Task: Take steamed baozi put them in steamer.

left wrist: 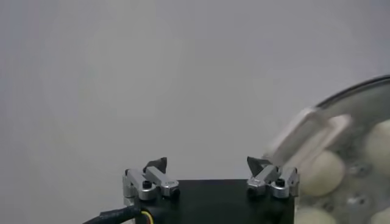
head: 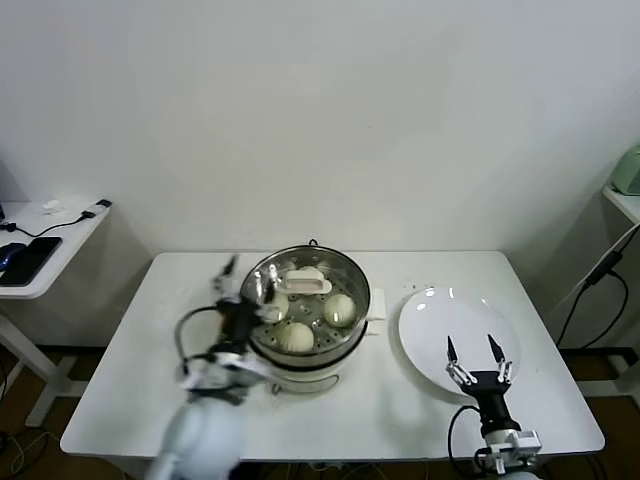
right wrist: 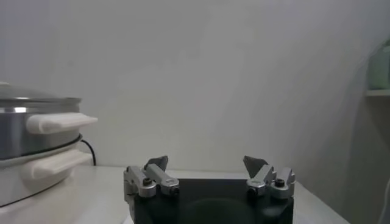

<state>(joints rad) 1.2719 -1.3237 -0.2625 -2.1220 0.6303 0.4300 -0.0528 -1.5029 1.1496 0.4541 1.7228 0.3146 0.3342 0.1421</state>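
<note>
The steamer, a shiny steel pot on a white base, stands mid-table. The glass lid with a white handle lies on it. Through the lid I see three cream-white baozi on the perforated tray; a fourth is not clearly visible. My left gripper is open and empty at the pot's left rim. In the left wrist view the left gripper is next to the lid handle and the baozi. My right gripper is open and empty over the white plate. The right wrist view shows the right gripper and the steamer.
The flat white plate right of the steamer holds nothing. A side table with dark devices stands at the far left. A cable hangs at the right by a shelf. The wall is close behind the table.
</note>
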